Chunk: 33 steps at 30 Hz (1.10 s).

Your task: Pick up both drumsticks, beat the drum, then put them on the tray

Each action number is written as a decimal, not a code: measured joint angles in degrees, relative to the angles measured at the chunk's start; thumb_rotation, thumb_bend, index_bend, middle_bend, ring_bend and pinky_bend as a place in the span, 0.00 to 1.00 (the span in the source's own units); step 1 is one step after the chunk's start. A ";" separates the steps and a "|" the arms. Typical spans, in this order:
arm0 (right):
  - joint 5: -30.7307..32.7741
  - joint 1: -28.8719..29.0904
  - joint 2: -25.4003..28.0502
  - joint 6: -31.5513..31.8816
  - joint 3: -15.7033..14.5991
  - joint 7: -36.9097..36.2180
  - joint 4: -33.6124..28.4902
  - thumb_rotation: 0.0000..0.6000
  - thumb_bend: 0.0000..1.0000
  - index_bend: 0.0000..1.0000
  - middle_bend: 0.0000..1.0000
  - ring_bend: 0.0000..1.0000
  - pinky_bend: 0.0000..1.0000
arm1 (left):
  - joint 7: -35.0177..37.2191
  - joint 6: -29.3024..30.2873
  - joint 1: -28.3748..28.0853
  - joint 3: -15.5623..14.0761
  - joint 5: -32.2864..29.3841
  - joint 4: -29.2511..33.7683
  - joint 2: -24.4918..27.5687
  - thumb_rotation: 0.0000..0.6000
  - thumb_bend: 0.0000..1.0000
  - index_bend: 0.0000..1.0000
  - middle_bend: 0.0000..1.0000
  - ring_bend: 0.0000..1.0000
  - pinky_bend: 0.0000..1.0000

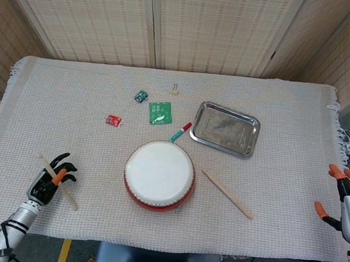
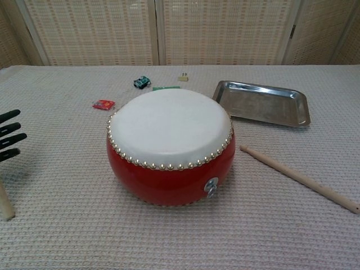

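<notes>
At the worktop's (image 1: 289, 105) near left corner, the left hand (image 1: 49, 179) pinches one drumstick (image 1: 57, 181) at its middle, other fingers (image 2: 11, 134) splayed. The red drum (image 1: 159, 175) sits upright at centre front, with small packets (image 1: 160, 112) and a red-capped marker (image 1: 180, 132) behind it. The second drumstick (image 1: 227, 193) lies flat just right of the drum. Behind it, the steel tray (image 1: 225, 129) holds nothing. The right hand (image 1: 344, 206) hovers off the right edge, spread, holding nothing.
</notes>
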<state>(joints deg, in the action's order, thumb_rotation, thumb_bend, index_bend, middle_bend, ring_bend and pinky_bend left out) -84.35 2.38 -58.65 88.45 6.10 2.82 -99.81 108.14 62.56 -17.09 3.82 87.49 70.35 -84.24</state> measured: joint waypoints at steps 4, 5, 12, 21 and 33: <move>-0.18 -0.14 0.00 0.34 -0.03 0.09 -0.09 1.00 0.17 0.11 0.22 0.10 0.26 | -2.67 1.28 0.32 -0.08 -0.34 0.32 -0.26 1.00 0.45 0.36 0.51 0.47 0.61; -0.20 -0.16 0.02 0.36 -0.04 0.15 -0.14 1.00 0.17 0.11 0.22 0.10 0.26 | -3.48 1.64 0.41 -0.13 -0.38 0.53 -0.27 1.00 0.45 0.38 0.53 0.48 0.61; -0.77 -0.32 -0.01 0.83 -0.14 0.16 -0.24 1.00 0.17 0.11 0.22 0.10 0.26 | -9.97 4.30 1.35 -0.74 -0.74 3.68 0.26 1.00 0.44 0.49 0.59 0.53 0.67; -1.36 -0.39 0.02 1.07 -0.29 -0.07 -0.44 1.00 0.17 0.11 0.22 0.10 0.26 | -15.02 7.92 2.68 -2.69 0.83 6.84 1.39 0.80 0.39 0.54 0.64 0.56 0.68; -2.07 -0.47 0.05 1.44 -0.44 0.30 -0.89 1.00 0.18 0.11 0.22 0.10 0.26 | -22.40 11.61 3.71 -4.85 3.41 7.02 1.01 0.55 0.35 0.56 0.64 0.56 0.68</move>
<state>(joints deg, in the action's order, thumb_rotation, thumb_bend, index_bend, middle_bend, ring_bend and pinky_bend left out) -86.42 1.91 -58.60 89.89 5.66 3.12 -100.70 85.74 74.18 -13.39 -1.03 90.91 77.37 -83.23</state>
